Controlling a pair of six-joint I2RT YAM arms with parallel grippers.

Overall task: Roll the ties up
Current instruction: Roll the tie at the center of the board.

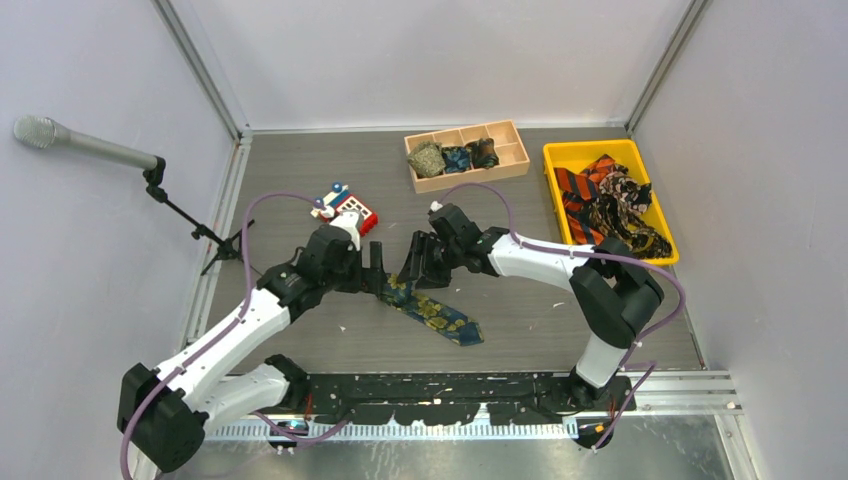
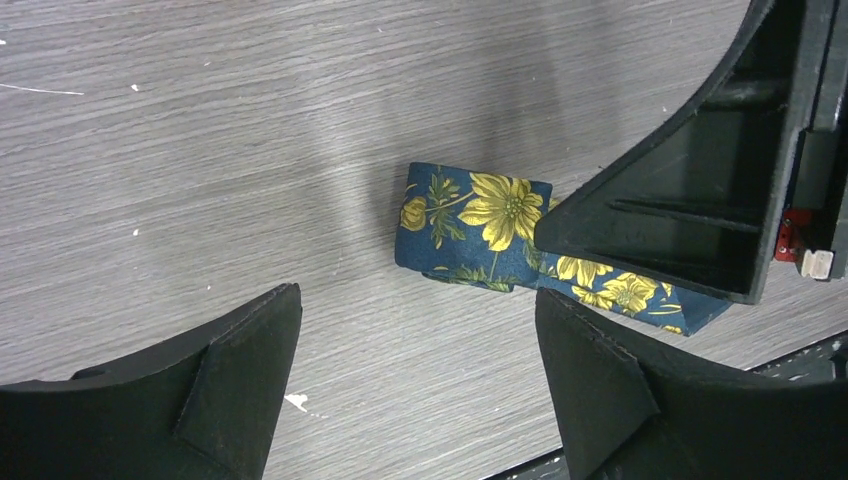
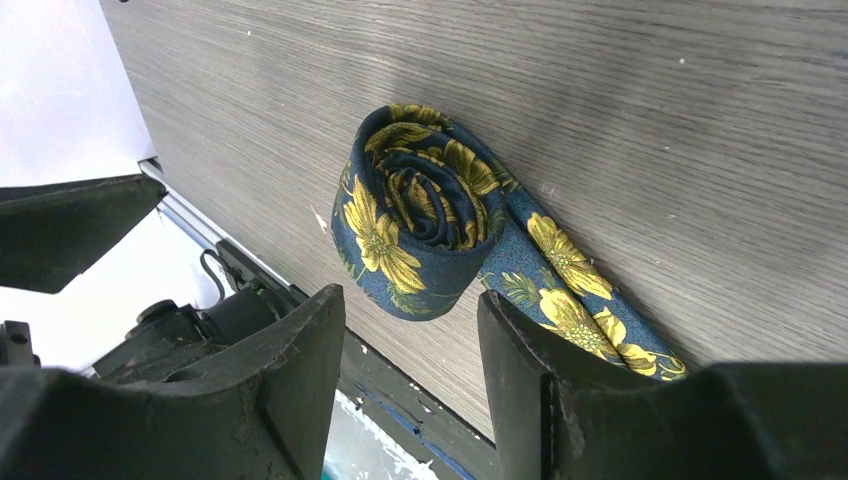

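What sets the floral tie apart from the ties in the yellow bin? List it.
The floral tie lies on the table, partly rolled into a coil; bin ties sit in a loose, unrolled heap. The floral tie is navy with yellow flowers; bin ties are orange-black striped or dark patterned. Both are fabric neckties.

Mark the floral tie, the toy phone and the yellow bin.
floral tie (image 3: 420, 200): right wrist view, centre of the rolled coil.
toy phone (image 1: 352, 210): top view, on its white keypad.
yellow bin (image 1: 590, 150): top view, bare far edge.

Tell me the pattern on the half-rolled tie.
Tie: navy with yellow flowers; best in right wrist view.
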